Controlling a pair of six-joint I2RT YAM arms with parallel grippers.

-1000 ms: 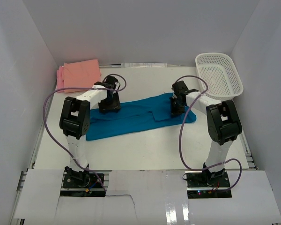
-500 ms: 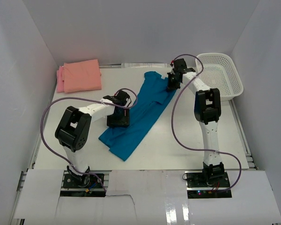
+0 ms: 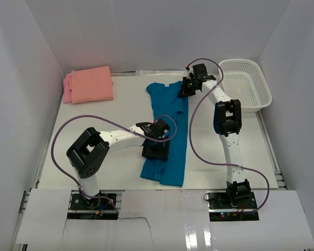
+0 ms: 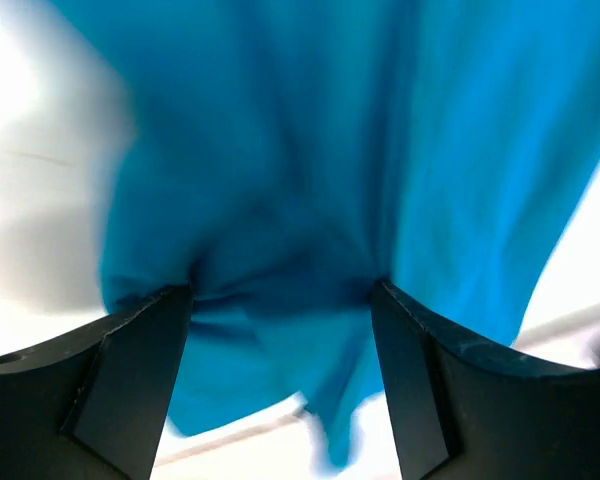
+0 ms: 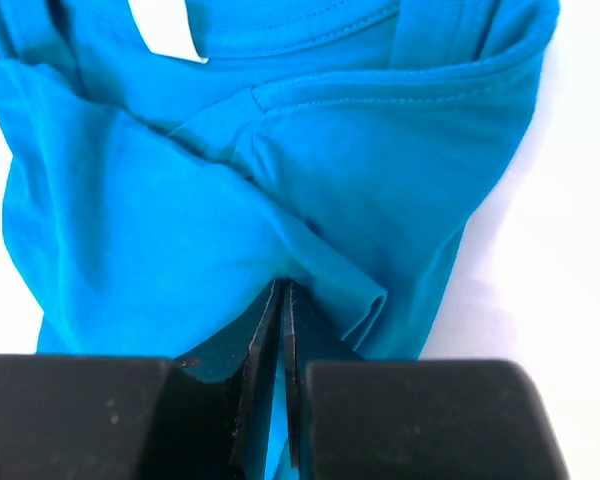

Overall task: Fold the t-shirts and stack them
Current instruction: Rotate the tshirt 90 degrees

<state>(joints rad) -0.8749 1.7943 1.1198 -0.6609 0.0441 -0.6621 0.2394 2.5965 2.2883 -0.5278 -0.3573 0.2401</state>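
Two ends, two arms: the teal t-shirt (image 3: 175, 120) runs far-to-near; right pincer (image 3: 188, 87) clamps its collar end, left pincer (image 3: 156, 150) gapes wide over the hem end.

I count three t-shirts on the tabletop (image 3: 120, 99): one teal-blue t-shirt (image 3: 175, 112) along the middle; one salmon-orange t-shirt (image 3: 91, 83) folded at the far left corner; one pink t-shirt (image 3: 67, 90) folded beneath it, with only its left edge showing; so two are folded and one is not. There is one white mesh basket (image 3: 244, 83) at the far right corner. Of my own parts I count two arms, my left arm (image 3: 89, 157) and my right arm (image 3: 227, 125); two grippers, my left gripper (image 3: 156, 149) and my right gripper (image 3: 187, 88); two fingers on each; two purple cables (image 3: 191, 136), one per arm.
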